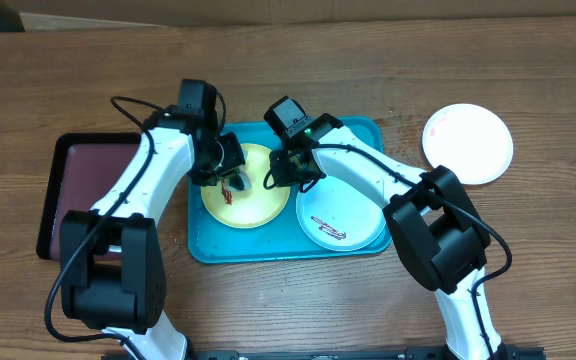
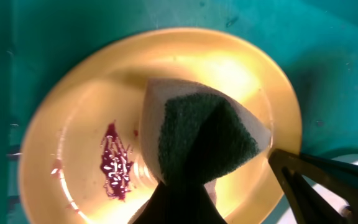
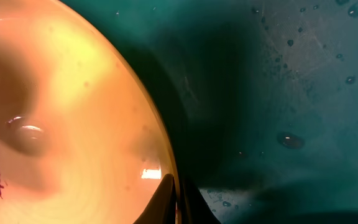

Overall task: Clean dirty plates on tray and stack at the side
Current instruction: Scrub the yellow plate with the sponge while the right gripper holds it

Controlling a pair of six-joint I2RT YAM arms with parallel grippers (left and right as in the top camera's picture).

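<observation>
The overhead view is bright, even and sharp, lit from above, with soft shadows on the wooden table [image 1: 368,60] and the white plate [image 1: 468,143] nearly washed out. In the left wrist view the yellow-green plate [image 2: 92,112] glows with glare at its upper right, and the sponge [image 2: 188,124] is half in shadow. The right wrist view is close and blurred; a dark shadow falls on the tray [image 3: 303,93] beside the plate's rim
</observation>
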